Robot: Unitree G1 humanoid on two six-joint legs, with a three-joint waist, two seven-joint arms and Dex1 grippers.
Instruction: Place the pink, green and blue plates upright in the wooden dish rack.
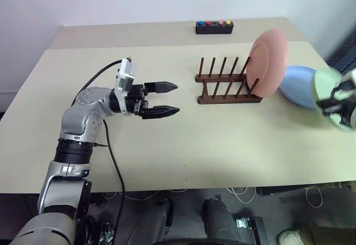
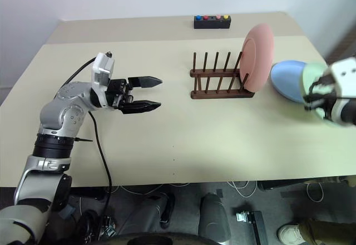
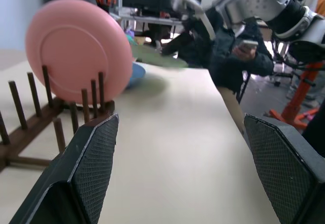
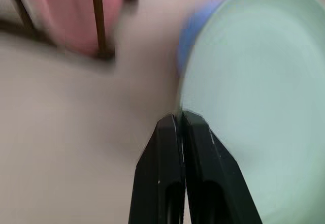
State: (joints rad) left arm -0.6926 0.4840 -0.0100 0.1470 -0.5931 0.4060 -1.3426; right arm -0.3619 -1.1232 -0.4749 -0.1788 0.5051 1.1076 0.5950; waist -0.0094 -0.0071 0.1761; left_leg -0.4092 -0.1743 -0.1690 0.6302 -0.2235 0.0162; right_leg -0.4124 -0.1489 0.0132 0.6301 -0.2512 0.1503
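Now, going from the left, the left pincer hangs over the beige surface with its fingers spread wide and nothing between them, pointing toward the wooden dish rack but well apart from it. At the far edge sits a small black box with coloured buttons. The pink plate stands upright in the rightmost slot of the rack, leaning slightly. Just beyond it, the blue plate lies on the surface. At the right edge, the right pincer is clamped on the rim of the green plate, which looks to be lifted above the blue one. The step in hand appears to be racking the green plate: next it must be turned on edge and lowered between free pegs left of the pink plate without knocking it.
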